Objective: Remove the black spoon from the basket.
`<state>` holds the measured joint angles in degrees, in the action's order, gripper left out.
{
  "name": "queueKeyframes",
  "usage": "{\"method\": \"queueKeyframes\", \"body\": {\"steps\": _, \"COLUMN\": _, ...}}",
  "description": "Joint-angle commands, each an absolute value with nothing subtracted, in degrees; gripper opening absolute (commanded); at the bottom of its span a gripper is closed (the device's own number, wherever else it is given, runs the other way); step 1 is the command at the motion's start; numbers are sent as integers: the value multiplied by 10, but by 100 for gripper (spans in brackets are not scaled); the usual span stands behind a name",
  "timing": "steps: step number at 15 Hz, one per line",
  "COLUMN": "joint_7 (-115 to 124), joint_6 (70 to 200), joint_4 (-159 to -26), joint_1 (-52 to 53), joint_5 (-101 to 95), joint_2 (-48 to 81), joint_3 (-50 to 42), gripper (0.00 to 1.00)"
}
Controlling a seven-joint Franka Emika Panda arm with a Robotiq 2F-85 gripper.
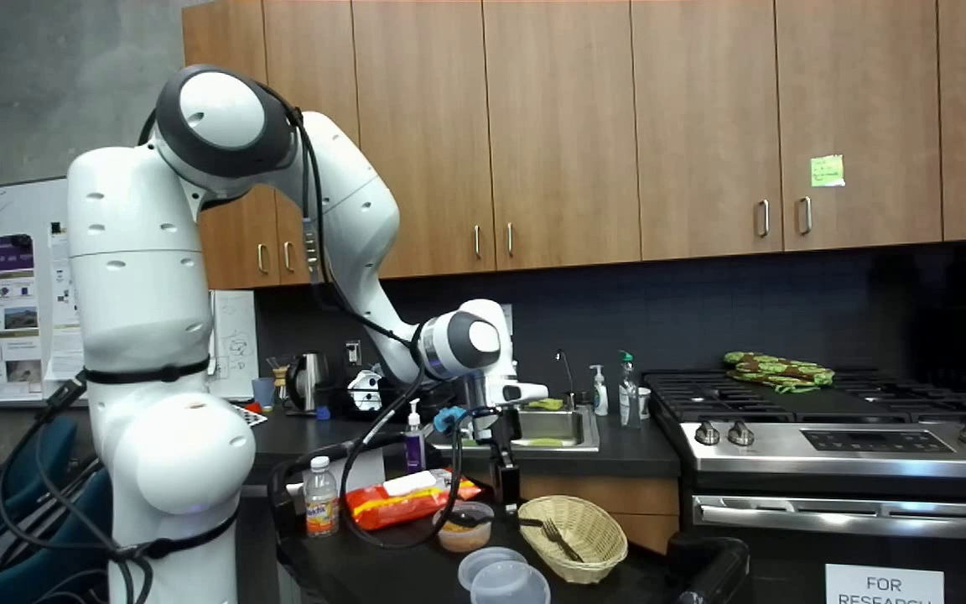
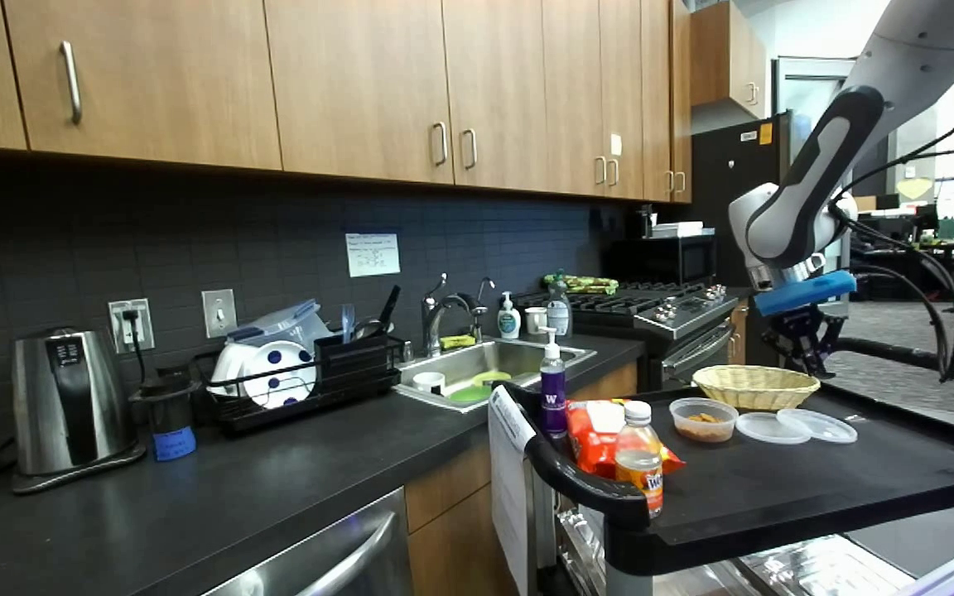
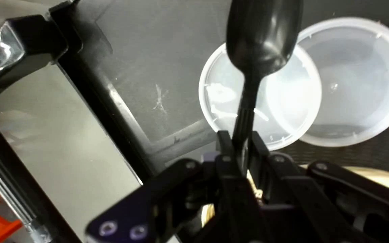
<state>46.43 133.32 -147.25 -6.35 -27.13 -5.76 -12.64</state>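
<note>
Black spoon [image 3: 253, 72] — judged light, stiff and hard to break, but smooth, so liable to pivot if pinched loosely; best hold is the narrow handle, where the gripper [image 3: 241, 140] is clamped on it. In the wrist view the spoon's bowl projects beyond the fingertips, across a clear lid [image 3: 292, 104], with the handle between them. In an exterior view the spoon lies roughly level at the hand, handle end overlapping the rim of the basket [image 1: 599, 522] in line of sight — contact cannot be told.
</note>
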Motion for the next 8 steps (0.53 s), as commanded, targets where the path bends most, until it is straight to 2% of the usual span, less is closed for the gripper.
{"method": "queueKeyframes", "body": {"steps": 1, "joint_7": 390, "joint_6": 1338, "joint_4": -1538, "joint_1": -71, "joint_5": -271, "joint_2": -134, "joint_3": -88, "gripper": 4}}
{"method": "queueKeyframes", "body": {"steps": 8, "joint_7": 236, "joint_6": 1385, "joint_4": -1637, "joint_1": -51, "joint_5": -221, "joint_2": -213, "joint_3": -25, "gripper": 4}}
